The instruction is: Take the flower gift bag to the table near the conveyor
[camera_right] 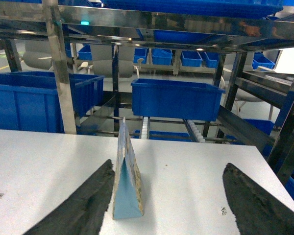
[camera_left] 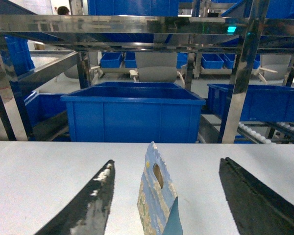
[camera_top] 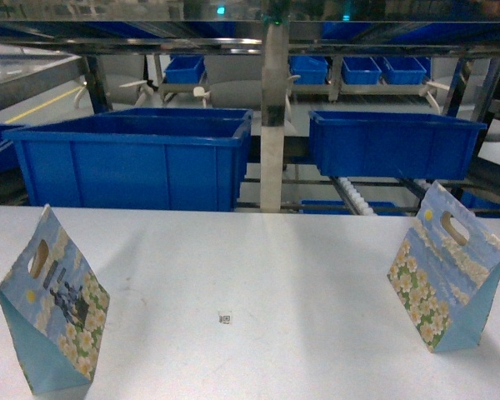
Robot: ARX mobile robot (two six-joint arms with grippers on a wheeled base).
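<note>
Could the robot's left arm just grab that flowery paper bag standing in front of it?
Probably yes. The gift bag stands upright on the table, right in front of the open left tool's fingers, with nothing in between.

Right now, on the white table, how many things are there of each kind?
Flower gift bags: 2, left bag and right bag, both standing upright on the table.
Code stickers: 2, small square stickers, one between them and one to the right of the right bag.
Total: 4
</note>
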